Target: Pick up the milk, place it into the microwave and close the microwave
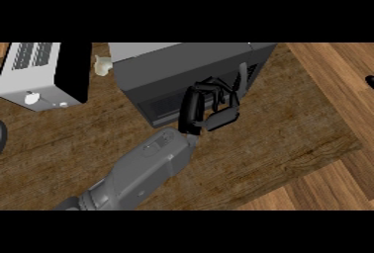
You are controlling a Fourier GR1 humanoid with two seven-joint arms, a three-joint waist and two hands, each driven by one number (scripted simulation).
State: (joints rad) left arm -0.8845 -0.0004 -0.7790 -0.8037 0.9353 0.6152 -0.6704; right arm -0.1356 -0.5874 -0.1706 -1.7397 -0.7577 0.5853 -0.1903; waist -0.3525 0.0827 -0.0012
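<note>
The dark grey microwave stands at the top middle of the counter, and its door looks shut against the body. My left hand is at the microwave's front face, its fingers lying loosely against the door near a vertical grey handle. The hand holds nothing, and its grey forearm comes in from the lower left. No milk shows anywhere. A dark sliver at the left edge seems to be some other object.
A silver toaster with a black side stands at the top left. A small pale object sits between it and the microwave. A wooden board lies under the appliances. A black object pokes in at the right edge.
</note>
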